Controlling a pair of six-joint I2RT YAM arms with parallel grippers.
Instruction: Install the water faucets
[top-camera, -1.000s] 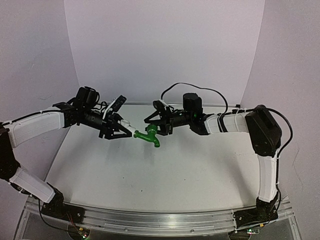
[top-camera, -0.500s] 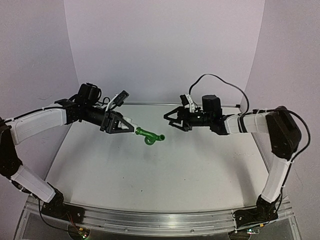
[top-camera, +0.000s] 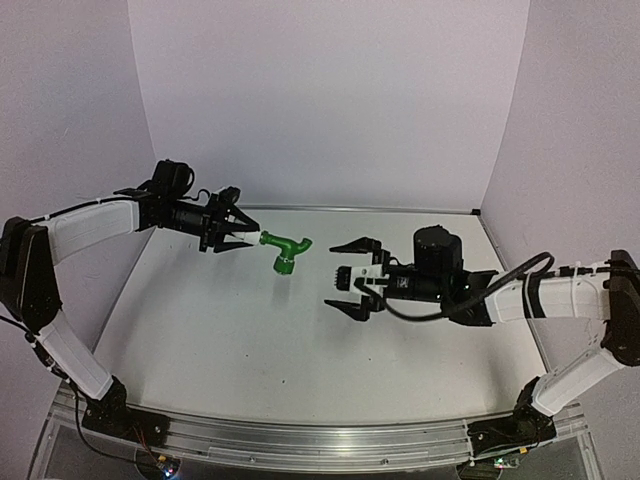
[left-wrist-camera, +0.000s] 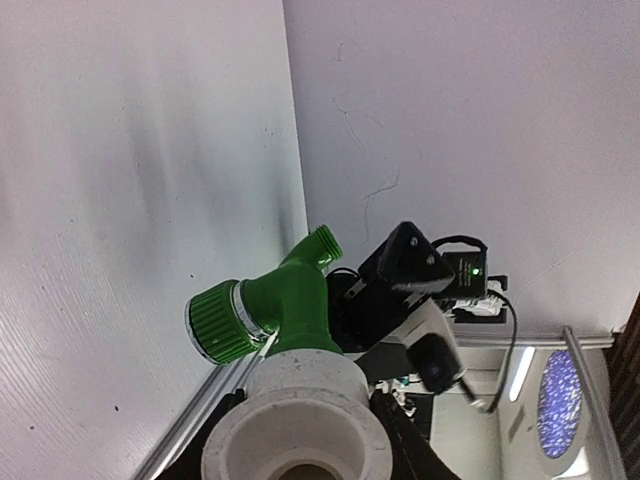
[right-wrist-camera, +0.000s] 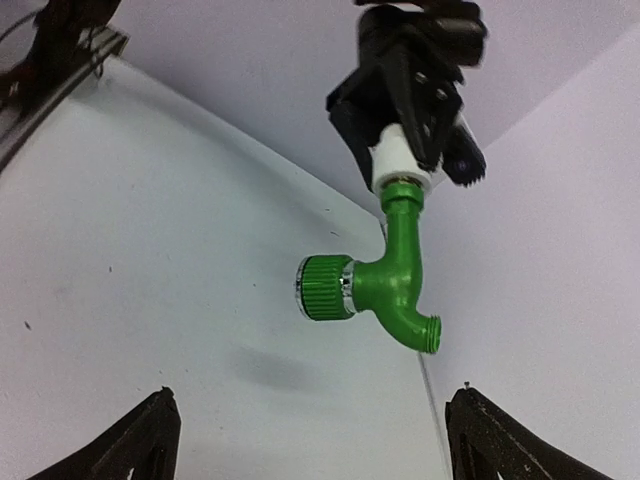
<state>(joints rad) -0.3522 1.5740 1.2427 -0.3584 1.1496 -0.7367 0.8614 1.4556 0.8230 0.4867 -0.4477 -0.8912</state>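
Note:
The green tap (top-camera: 284, 251) hangs in the air above the table, joined at its stem to the white pipe fitting (right-wrist-camera: 404, 161). My left gripper (top-camera: 248, 232) is shut on the white fitting (left-wrist-camera: 296, 415) and holds both. The tap's round knob (right-wrist-camera: 323, 287) points sideways and its spout (right-wrist-camera: 420, 330) bends down in the right wrist view. The tap also shows in the left wrist view (left-wrist-camera: 283, 305). My right gripper (top-camera: 347, 276) is wide open and empty, a short way to the right of the tap and lower. Its fingertips (right-wrist-camera: 152, 438) frame the tap from a distance.
The white table top (top-camera: 300, 340) lies under both arms, with lilac walls behind and at the sides. A metal rail (top-camera: 320, 440) runs along the near edge by the arm bases. The right arm's black cable loops along its forearm (top-camera: 500, 290).
My right gripper has left the tap, drawn back to the right, dropped lower and opened wide. My left gripper has turned the tap and fitting and pulled slightly back and left.

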